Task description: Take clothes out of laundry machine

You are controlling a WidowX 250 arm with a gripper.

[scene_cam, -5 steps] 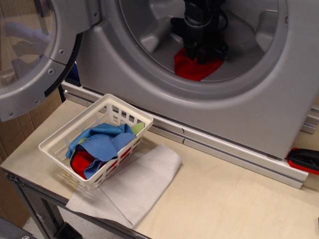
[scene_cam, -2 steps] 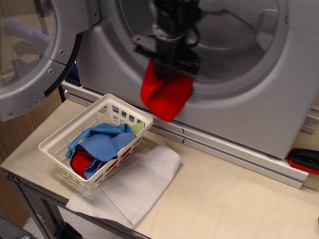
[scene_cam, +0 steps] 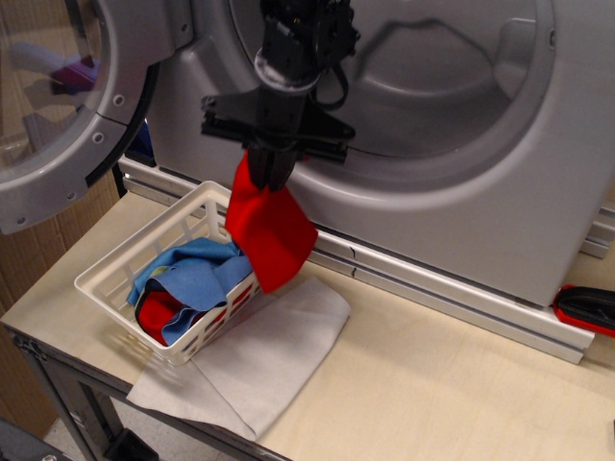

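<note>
The silver-grey laundry machine (scene_cam: 461, 221) fills the back, its round drum opening empty of cloth as far as I see, its glass door (scene_cam: 67, 106) swung open at the left. My black gripper (scene_cam: 272, 171) is outside the drum, in front of its left rim, shut on a bright red cloth (scene_cam: 269, 230). The cloth hangs down over the right end of the white slotted basket (scene_cam: 125, 269), its lower corner reaching the basket's rim. The basket holds blue, red and green cloth pieces (scene_cam: 197, 274).
A flat pale grey sheet (scene_cam: 259, 360) lies under and to the right of the basket on the light wooden table (scene_cam: 432, 384). A red and black object (scene_cam: 586, 309) lies at the right edge by the machine's metal base rail (scene_cam: 432, 283).
My gripper has pulled the red cloth out of the drum and moved left, and now hangs it over the basket's right end.
</note>
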